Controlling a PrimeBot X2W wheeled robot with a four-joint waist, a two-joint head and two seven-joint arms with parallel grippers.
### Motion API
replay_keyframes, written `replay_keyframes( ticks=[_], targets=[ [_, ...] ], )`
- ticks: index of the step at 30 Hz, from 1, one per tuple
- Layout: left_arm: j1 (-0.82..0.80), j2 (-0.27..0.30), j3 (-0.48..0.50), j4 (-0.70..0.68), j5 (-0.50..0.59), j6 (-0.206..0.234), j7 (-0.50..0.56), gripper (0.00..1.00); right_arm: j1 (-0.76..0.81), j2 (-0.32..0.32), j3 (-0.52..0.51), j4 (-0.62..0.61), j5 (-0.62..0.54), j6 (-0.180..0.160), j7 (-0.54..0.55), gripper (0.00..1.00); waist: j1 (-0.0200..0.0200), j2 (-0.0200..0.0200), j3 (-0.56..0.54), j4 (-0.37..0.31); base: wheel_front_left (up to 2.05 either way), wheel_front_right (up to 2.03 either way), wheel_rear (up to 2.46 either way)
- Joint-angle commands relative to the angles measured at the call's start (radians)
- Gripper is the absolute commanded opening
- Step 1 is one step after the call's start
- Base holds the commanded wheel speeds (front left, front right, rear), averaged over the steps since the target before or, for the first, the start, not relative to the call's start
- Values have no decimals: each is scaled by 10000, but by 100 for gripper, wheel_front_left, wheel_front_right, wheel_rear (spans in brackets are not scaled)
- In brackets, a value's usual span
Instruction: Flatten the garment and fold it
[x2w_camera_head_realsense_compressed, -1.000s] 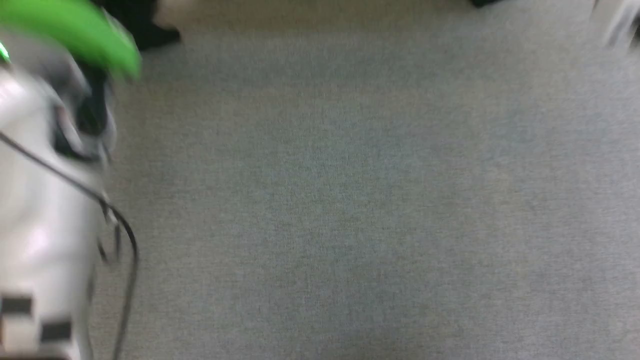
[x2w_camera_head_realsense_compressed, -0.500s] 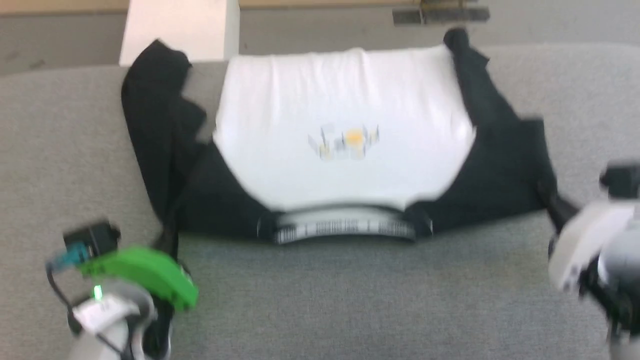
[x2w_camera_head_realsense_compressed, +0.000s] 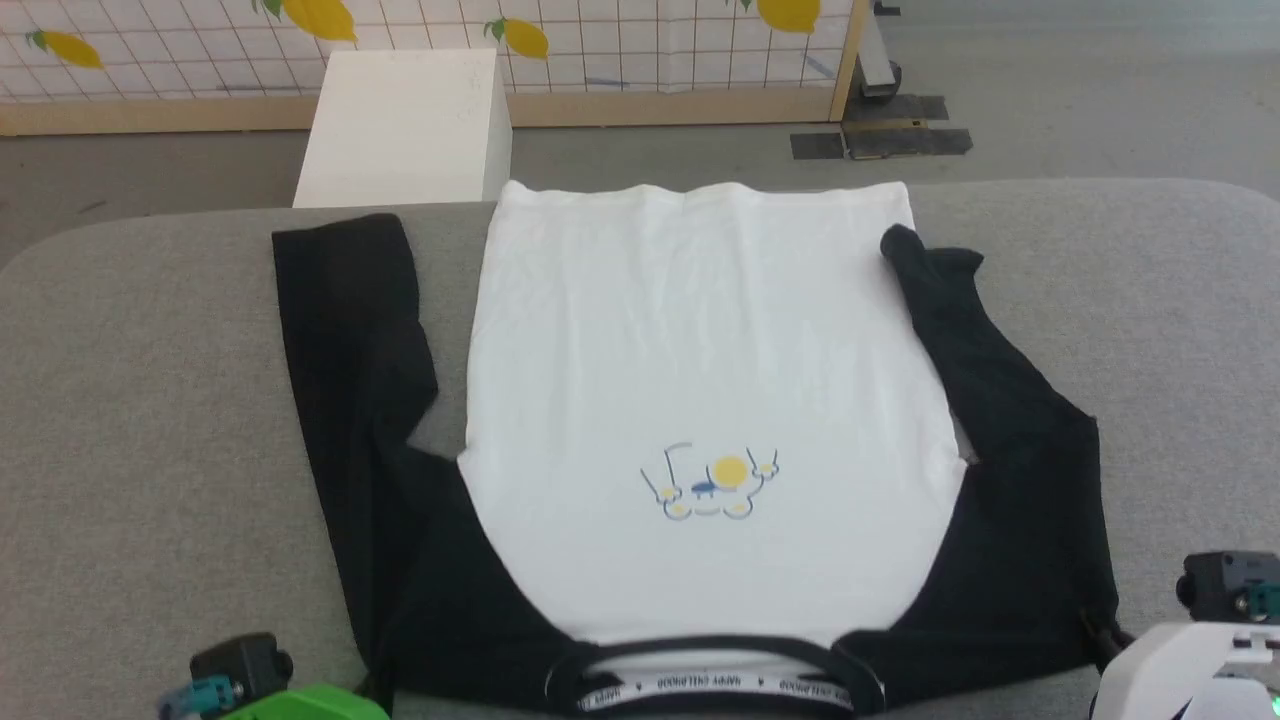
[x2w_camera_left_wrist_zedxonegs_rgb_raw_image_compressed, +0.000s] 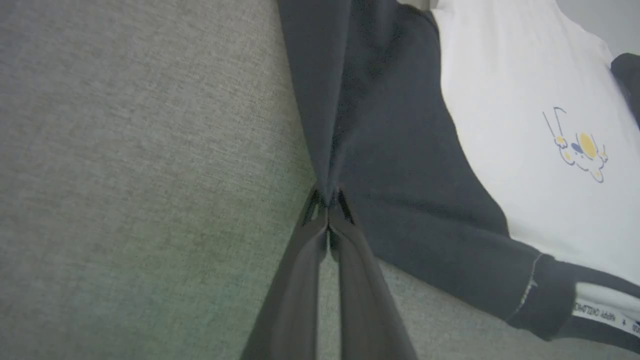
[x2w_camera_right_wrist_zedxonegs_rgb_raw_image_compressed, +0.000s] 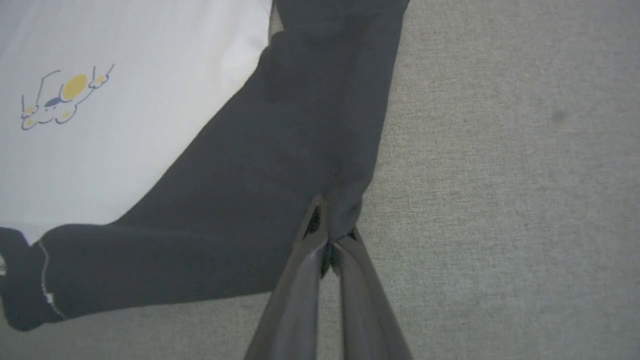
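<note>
Flattening: left gripper (x2w_camera_left_wrist_zedxonegs_rgb_raw_image_compressed: 327, 202) and right gripper (x2w_camera_right_wrist_zedxonegs_rgb_raw_image_compressed: 331, 239) each pinched tight on a black edge of the garment (x2w_camera_head_realsense_compressed: 700, 380).
It lies print-up between and beyond both fingertips on the grey pad (x2w_camera_head_realsense_compressed: 150, 400), sleeves (x2w_camera_head_realsense_compressed: 345, 300) crumpled. Next probably both grippers open and let go of the edges.

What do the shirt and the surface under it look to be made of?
The shirt looks like soft knit, probably cotton jersey, matte: it creases and puckers limply. The surface looks like grey woven upholstery fabric, matte: a fine weave grain shows up close.
</note>
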Motion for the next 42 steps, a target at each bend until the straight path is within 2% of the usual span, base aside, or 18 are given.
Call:
replay_keyframes(
  ticks=[1, 5, 11, 12, 13, 14, 22, 29, 35, 42],
  targets=[
    [327, 208, 16, 9, 29, 144, 112, 0, 224, -17, -114, 99, -150, -23, 28, 0, 1, 0, -53, 28, 0, 0, 0],
    [691, 295, -171, 78, -1, 180, 384, 0, 486, 26, -116, 425, -402, -23, -46, 0, 1, 0, -40, 39, 0, 0, 0],
    [415, 13, -519, 621, 47, -191, 137, 0, 499, 39, 104, 1212, -440, -23, -546, 0, 1, 0, -11, 86, 0, 0, 0],
    [327, -88, -576, 729, 49, -259, 50, 0, 469, 40, 218, 1342, -386, -23, -679, 14, 1, 0, -12, 86, 0, 0, 0],
    [257, -165, -599, 796, 60, -301, -49, 45, 456, 40, 308, 1423, -335, -23, -765, 76, 1, 0, -14, 82, 0, 0, 0],
    [137, -330, -642, 885, 20, -405, -198, 100, 435, 41, 358, 1573, -198, -23, -894, 100, 1, 0, -25, 76, 0, 0, 0],
    [-74, -322, -157, 712, 89, -454, -1040, 100, 485, 42, -330, 1085, -377, -23, -1773, 100, 1, 0, -193, 68, 0, 0, 0],
    [-387, 11, 318, 400, 675, -440, -2176, 100, 225, 42, -654, 473, -254, -23, -3880, 100, 1, 0, -367, -45, 0, 0, 0],
    [-1769, 571, 558, 877, 1389, -789, -3033, 100, -356, 17, 161, 535, -331, -23, -5741, 100, 1, 0, -70, -290, 0, 0, 0],
    [-4529, 1542, 291, 2166, 2209, -1315, -2526, 100, -1461, -371, 1392, 476, -289, -23, -6784, 100, 1, 0, 1166, -853, 0, 0, 0]
  ],
)
